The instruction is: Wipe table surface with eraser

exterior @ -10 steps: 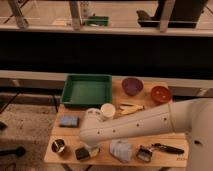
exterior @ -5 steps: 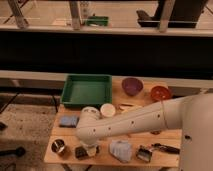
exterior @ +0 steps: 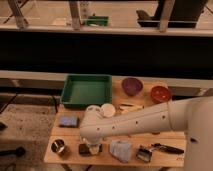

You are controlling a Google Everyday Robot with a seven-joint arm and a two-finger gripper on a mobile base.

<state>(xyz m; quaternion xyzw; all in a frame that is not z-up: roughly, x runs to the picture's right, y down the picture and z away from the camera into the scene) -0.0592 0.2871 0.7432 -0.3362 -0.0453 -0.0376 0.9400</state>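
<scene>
A small dark block, likely the eraser (exterior: 83, 149), lies near the front edge of the wooden table (exterior: 75, 132), left of centre. My gripper (exterior: 93, 146) is at the end of the white arm (exterior: 135, 122). It hangs low over the table, right beside or on the dark block; contact is hidden by the arm. The arm reaches in from the right across the table's middle.
A green tray (exterior: 86, 90) sits at the back left, with a purple bowl (exterior: 132, 86) and a red bowl (exterior: 160, 93) at the back right. Also on the table are a blue sponge (exterior: 68, 121), a metal cup (exterior: 59, 147), a white cup (exterior: 107, 110), a crumpled pale cloth (exterior: 121, 150) and a black-handled tool (exterior: 167, 148).
The arm has barely moved, keeping the gripper close to the dark block at the table's front. The dark block has moved a little to the right; the other objects on the table have not moved.
</scene>
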